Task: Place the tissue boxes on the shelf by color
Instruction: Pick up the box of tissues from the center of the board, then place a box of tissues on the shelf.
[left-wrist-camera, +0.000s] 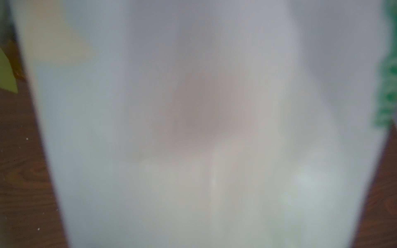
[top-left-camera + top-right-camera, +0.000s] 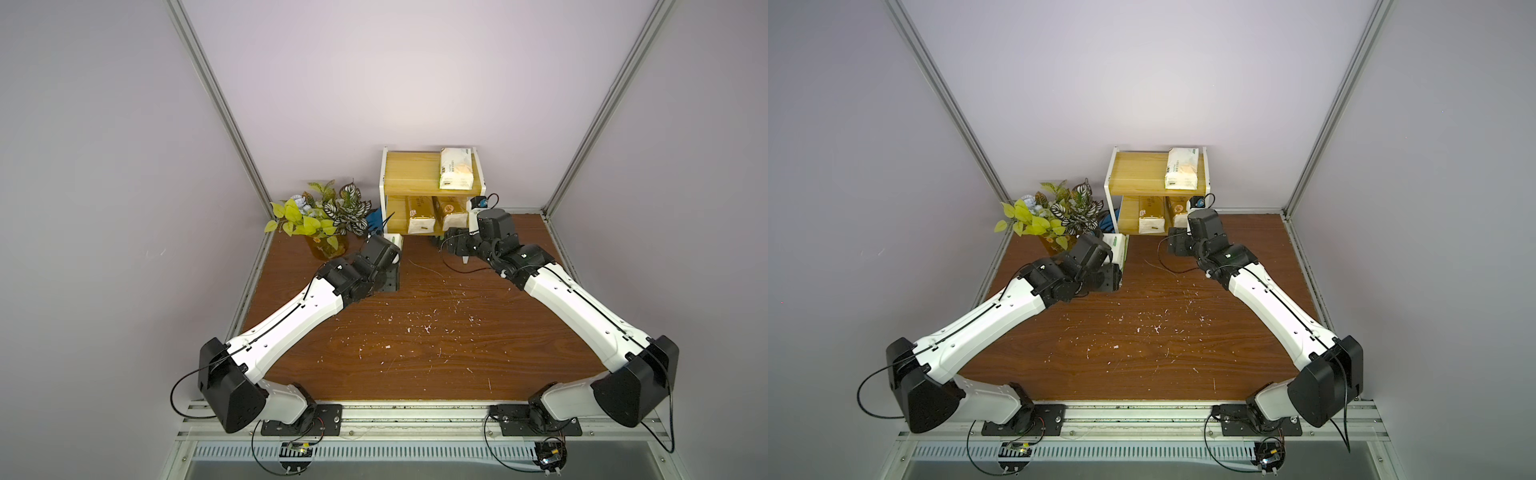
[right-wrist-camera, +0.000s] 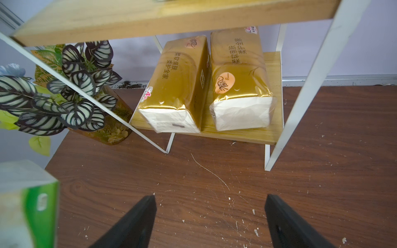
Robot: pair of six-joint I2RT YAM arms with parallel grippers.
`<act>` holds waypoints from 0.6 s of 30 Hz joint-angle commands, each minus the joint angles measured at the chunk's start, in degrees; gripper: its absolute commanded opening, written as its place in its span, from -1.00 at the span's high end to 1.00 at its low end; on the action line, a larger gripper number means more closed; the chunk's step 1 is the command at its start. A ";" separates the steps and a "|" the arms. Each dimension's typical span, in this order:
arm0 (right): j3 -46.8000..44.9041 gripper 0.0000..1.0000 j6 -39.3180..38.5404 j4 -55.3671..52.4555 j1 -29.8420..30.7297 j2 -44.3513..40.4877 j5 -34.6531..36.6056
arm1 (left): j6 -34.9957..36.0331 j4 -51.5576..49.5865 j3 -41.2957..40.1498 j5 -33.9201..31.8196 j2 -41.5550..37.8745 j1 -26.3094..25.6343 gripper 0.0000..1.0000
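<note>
Arms [image 2: 1000, 316] near shelf [image 2: 1142, 170]; left holds box [image 2: 1116, 248].

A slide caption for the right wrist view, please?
Two gold tissue packs side by side on the lower shelf board, right gripper open before them.

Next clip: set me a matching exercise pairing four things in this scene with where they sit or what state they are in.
Things:
1. gold tissue packs
2. potted plants
3. right claw
4. upper board

Places or states:
a. holds one white tissue pack
b. open and empty, facing the shelf
c. side by side on the lower board
d. on the table beside the shelf

Pairs: 1-c, 2-d, 3-b, 4-a
</note>
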 commanded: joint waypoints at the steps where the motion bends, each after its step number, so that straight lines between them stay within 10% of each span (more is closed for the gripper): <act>1: 0.08 -0.73 0.80 2.49 0.22 -2.03 0.43 | 6.36 -0.02 8.46 -3.64 4.62 -0.38 -0.32; 18: -4.51 -0.73 3.13 0.94 0.22 -8.13 5.44 | 16.43 -2.32 43.75 -5.73 24.29 4.95 -0.33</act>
